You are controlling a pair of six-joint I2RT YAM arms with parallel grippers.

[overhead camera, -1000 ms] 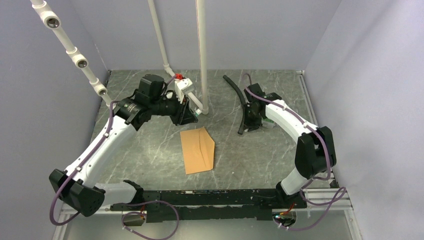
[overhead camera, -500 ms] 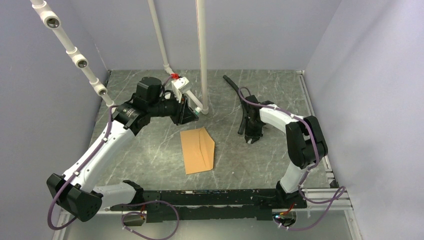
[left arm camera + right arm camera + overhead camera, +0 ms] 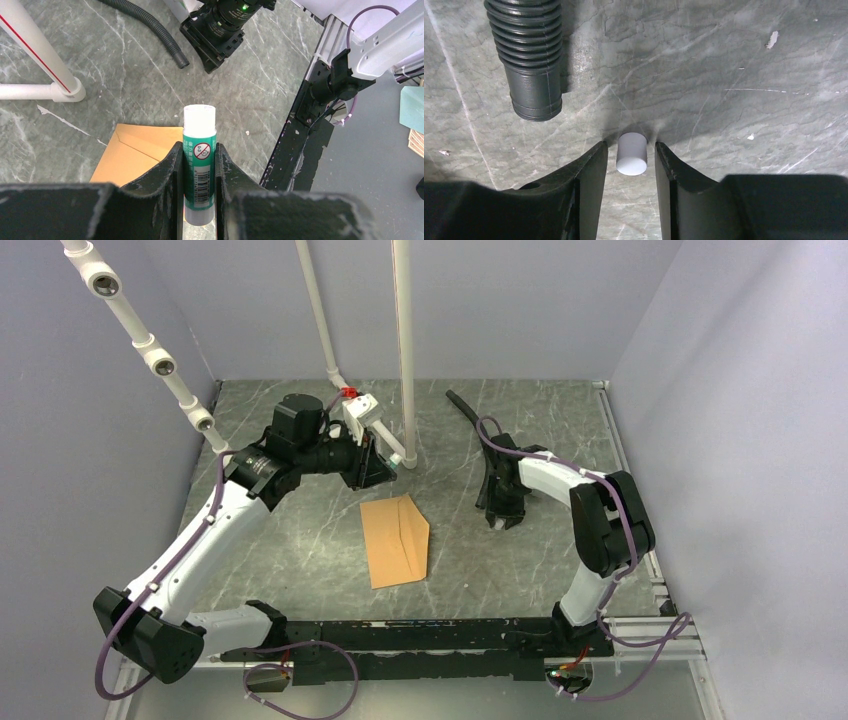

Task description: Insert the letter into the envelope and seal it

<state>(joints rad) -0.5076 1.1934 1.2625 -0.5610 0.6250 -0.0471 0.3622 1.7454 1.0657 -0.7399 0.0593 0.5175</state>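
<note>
The envelope (image 3: 398, 540) lies flat near the middle of the table (image 3: 300, 550), its pointed flap on the 3 o'clock side. From above I cannot tell whether that flap is pressed down or only folded loosely. No peach-pink letter shows in any view, so it is probably already inside. The left gripper (image 3: 199, 152) hangs at about 11 o'clock from the envelope, its fingers pinching a green and white glue stick (image 3: 199, 125) around the label, with the white end pointing out past the tips. At about 2 o'clock from the envelope, the right gripper (image 3: 631, 150) points down at the table with its fingers spread. A small white cap (image 3: 632, 154) stands between them with a gap on either side, and a black ribbed hose (image 3: 530, 65) ends just beyond at 11 o'clock. The envelope looks light, thin and floppy, and likely to skate on the smooth stone surface. Pinning the body flat with one arm, away from the flap, should work better than lifting an edge. The flap is best handled near its point, where it hinges most easily along the crease.
</note>
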